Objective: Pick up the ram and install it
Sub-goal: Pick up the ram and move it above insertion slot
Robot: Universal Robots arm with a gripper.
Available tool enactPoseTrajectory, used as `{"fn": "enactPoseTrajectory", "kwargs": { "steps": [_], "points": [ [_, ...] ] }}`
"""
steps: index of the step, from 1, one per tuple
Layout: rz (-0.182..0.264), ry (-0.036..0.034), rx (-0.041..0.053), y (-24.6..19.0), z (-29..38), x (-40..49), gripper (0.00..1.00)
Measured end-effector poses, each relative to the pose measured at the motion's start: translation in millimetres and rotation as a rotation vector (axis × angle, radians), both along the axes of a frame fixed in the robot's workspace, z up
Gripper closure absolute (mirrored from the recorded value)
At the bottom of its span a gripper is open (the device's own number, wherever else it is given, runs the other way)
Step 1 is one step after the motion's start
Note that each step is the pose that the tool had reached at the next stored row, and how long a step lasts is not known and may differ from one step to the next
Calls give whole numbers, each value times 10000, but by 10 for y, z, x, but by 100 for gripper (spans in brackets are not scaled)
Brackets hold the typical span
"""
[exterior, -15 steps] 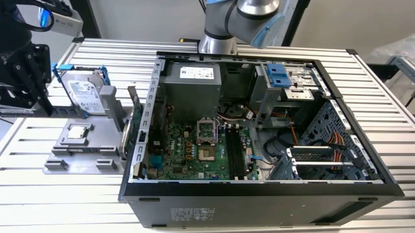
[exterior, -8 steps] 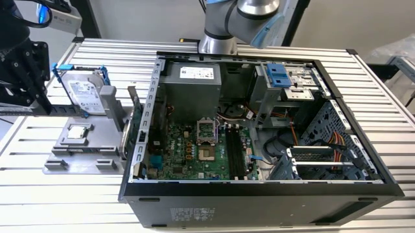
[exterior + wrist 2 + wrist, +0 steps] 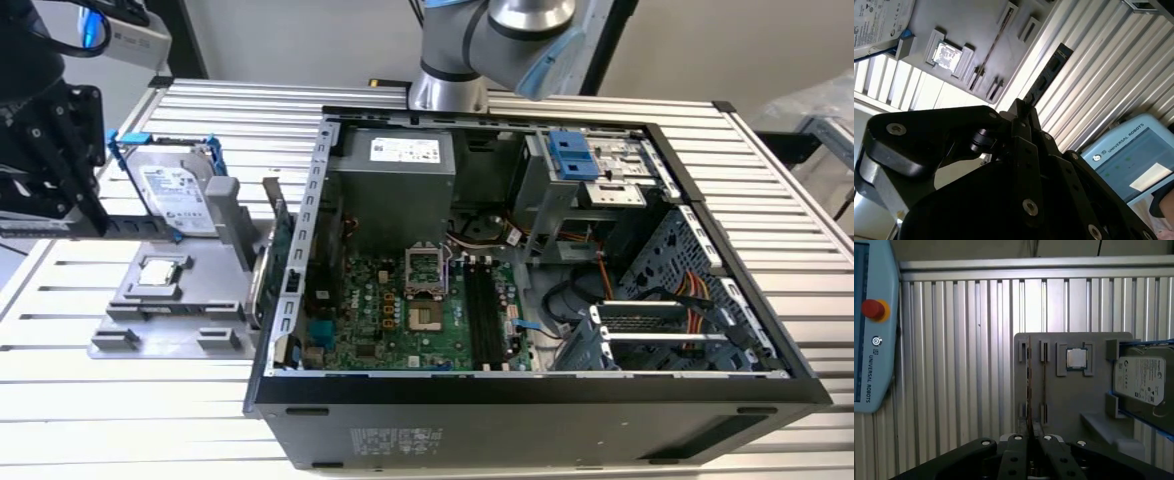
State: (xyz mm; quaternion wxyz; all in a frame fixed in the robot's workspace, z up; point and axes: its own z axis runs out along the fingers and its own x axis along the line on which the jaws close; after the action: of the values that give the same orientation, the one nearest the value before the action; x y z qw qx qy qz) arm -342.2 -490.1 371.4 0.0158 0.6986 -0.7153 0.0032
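The gripper [image 3: 1030, 439] is closed on the ram [image 3: 1029, 385] — its fingers pinch the board's two flat faces about midway along, with no gap beyond the board's own thickness. At the exterior view's left the ram [image 3: 60, 229] hangs level under the gripper, up off the ribbed tabletop [image 3: 767, 170] and well apart from the computer case [image 3: 534, 420]. In the second wrist view one dark half of the ram [image 3: 1048, 72] juts past the fingertips.

By its look the ram is light, thin and stiff, yet brittle if bent or knocked. The smooth faces give little purchase, so a narrow pinch could let it pivot. Mid-length on the faces seems the sound place to hold it, keeping off the contact edge.

The grey holder [image 3: 180, 310] on the left carries the hard drive [image 3: 171, 190], standing in its blue frame at the far end, and the processor chip [image 3: 160, 270], which lies in a square recess nearer. The case lies open on its side. Inside it are the motherboard [image 3: 380, 315], the long black slots [image 3: 483, 310] — apparently empty — an open processor socket [image 3: 424, 272], the power supply [image 3: 394, 165] at the far wall, and cables on the right.
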Motion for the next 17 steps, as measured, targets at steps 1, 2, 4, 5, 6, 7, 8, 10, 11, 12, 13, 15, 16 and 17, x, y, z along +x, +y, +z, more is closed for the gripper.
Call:
{"fn": "enactPoseTrajectory", "kwargs": {
  "steps": [1,2,4,5,6,7,8,10,11,12,13,15,16,17],
  "points": [
    [-1,1,-1,0,1,15,100],
    [-1,1,0,0,0,27,100],
    [-1,1,0,0,0,54,100],
    [-1,1,0,0,0,71,100],
    [-1,1,0,0,0,87,100],
    [-1,2,-1,0,0,106,100],
    [-1,1,0,0,0,127,100],
    [-1,3,0,0,0,169,100],
    [-1,3,0,0,0,192,100],
    [-1,3,0,0,0,214,100],
    [-1,4,0,0,0,234,100],
    [0,5,0,0,0,276,100],
    [-1,6,0,0,0,296,100],
    [-1,6,0,0,0,317,100]
  ]
}}
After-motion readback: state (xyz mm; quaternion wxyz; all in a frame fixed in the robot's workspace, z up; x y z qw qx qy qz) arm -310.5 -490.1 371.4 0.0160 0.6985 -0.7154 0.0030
